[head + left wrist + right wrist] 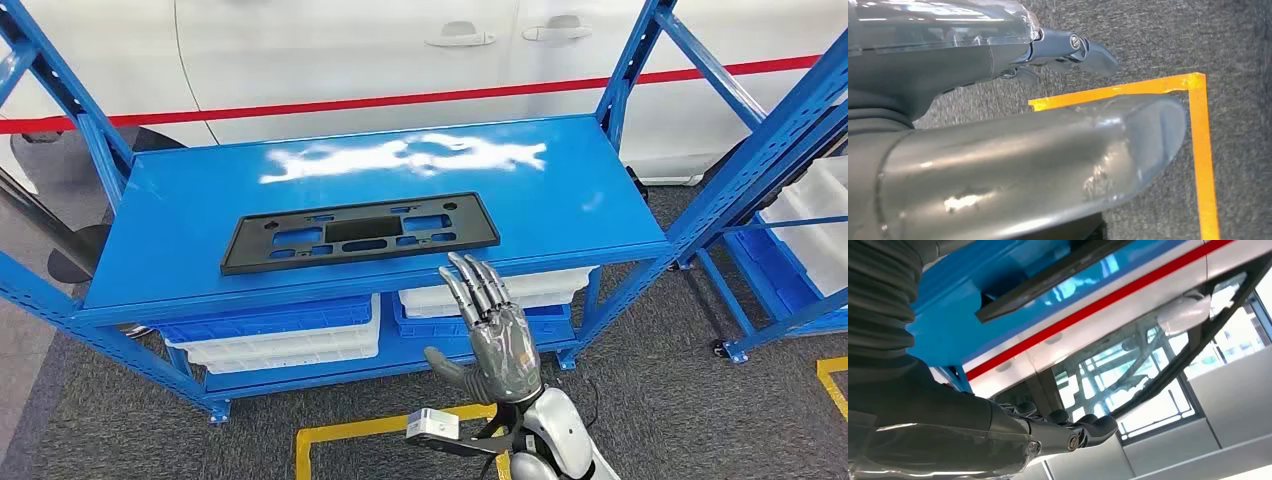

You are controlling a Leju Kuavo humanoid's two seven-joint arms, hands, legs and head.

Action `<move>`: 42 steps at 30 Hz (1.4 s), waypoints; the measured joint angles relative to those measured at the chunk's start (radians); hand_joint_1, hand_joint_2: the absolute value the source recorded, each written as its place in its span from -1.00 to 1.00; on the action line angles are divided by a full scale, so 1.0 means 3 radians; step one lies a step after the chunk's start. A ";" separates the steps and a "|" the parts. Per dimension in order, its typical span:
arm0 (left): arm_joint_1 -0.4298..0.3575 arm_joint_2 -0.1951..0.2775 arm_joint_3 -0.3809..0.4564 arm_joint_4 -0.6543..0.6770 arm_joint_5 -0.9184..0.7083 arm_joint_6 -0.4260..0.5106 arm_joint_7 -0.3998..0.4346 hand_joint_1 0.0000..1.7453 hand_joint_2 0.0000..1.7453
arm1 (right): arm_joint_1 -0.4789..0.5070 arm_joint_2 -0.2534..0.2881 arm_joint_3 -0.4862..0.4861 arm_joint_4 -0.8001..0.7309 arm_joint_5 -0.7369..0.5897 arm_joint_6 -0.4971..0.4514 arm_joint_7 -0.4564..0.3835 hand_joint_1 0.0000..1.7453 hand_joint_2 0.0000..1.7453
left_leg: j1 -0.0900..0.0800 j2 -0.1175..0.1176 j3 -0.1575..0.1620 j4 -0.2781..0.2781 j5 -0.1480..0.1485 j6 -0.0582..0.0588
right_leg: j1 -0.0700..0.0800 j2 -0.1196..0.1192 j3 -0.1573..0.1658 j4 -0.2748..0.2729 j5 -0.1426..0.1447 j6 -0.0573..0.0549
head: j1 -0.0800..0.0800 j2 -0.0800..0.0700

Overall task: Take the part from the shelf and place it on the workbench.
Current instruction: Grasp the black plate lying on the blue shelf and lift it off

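Head view showing a flat black part (358, 233) lying on the top board of a blue shelf (590, 190), lengthwise along the front edge, roughly centred between the left and right edges, its rectangular cut-outs letting the blue board show through. Reaching up toward that front edge, right hand (493, 330), palm away from the camera, fingers (478, 285) straight and spread, thumb out to the side, holding nothing; fingertips appearing just short of the part's near right corner, not touching it. Sitting under the top board, on the lower level, blue and white bins (285, 335). Standing behind the shelf, a white car (400, 50) with a red barrier belt strung in front of it. Marking the grey carpet (120, 430) near the shelf's feet, yellow tape (330, 435).

Right wrist view looking past the extended dark fingers (1088, 427) toward the underside edge of the part (1048, 280) on the blue board, with the car's window beyond.

Left wrist view showing the left hand (1013, 150) hanging above carpet and an orange tape corner (1198, 100), thick thumb and dark fingers (1083, 50) stretched out, gripping nothing.
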 joint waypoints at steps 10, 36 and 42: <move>-0.0025 0.0010 0.0000 0.0001 -0.0161 -0.0037 0.0034 -1.00 -1.00 | -0.0254 0.0049 0.0355 0.0369 0.0635 -0.0223 0.0552 -1.00 1.00 | -0.0020 -0.0003 0.0006 0.0025 -0.0043 -0.0097 | 0.0041 -0.0002 0.0437 -0.1016 0.0485 -0.0136 | -0.0005 0.0000; -0.0122 0.0066 0.0070 0.0004 -0.0515 -0.0391 0.0167 -1.00 -1.00 | -0.0721 0.1003 -0.0167 0.2187 0.1018 -0.0531 0.0109 -1.00 1.00 | -0.0051 -0.0009 0.0064 0.0015 -0.0073 0.0008 | 0.0094 0.0000 0.0264 -0.0817 0.0545 -0.0198 | -0.0025 0.0000; -0.0142 0.0073 0.0071 0.0005 -0.0539 -0.0413 0.0170 -1.00 -1.00 | -0.0778 0.1043 -0.0176 0.2276 0.0973 -0.0540 0.0115 -1.00 1.00 | -0.0029 0.0003 0.0056 0.0095 -0.0165 -0.0090 | 0.0080 0.0000 0.0443 -0.1104 0.0556 -0.0241 | -0.0050 0.0000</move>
